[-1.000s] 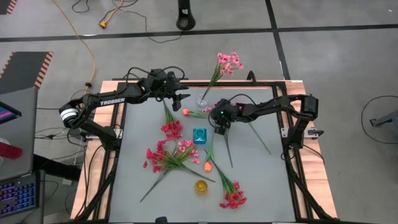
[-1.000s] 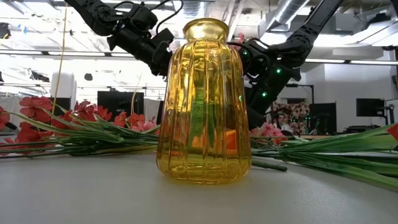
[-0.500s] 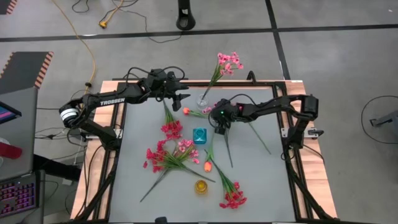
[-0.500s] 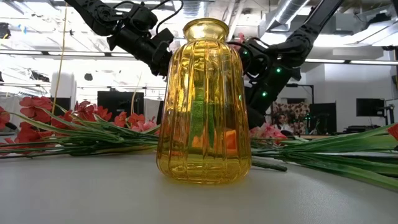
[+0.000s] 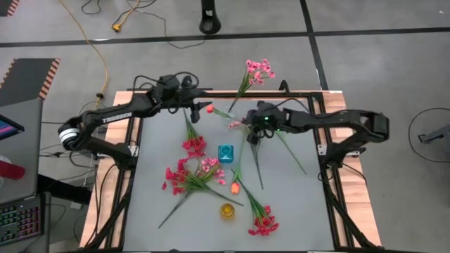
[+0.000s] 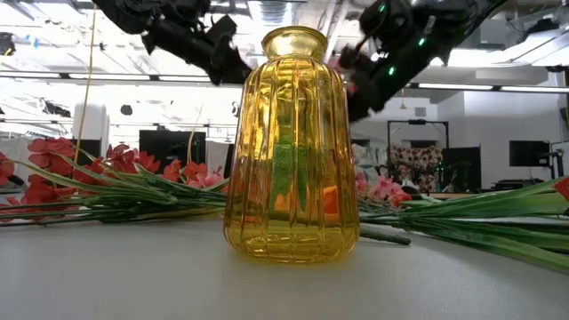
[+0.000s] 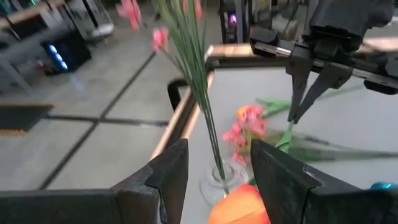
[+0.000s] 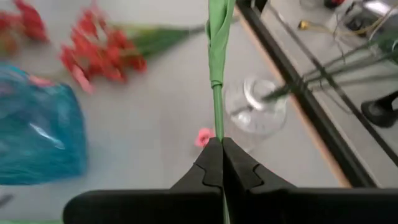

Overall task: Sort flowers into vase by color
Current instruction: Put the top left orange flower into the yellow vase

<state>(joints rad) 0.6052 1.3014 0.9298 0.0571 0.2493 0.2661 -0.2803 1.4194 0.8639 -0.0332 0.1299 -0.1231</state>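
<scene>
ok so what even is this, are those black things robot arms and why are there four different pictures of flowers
Yes, two dark robot arms work at one table, and four cameras film the same moment. One looks straight down, one sits at table height behind a yellow vase, and one rides on each arm's wrist.

On the table lie loose artificial flowers, with red and pink blossoms, plus a teal vase and a clear vase that already holds a pink spray.

The right gripper is shut on a green stem, lifted above the table near the clear vase. The left gripper is partly open close to an orange tulip bud, near the table's far edge.
</scene>
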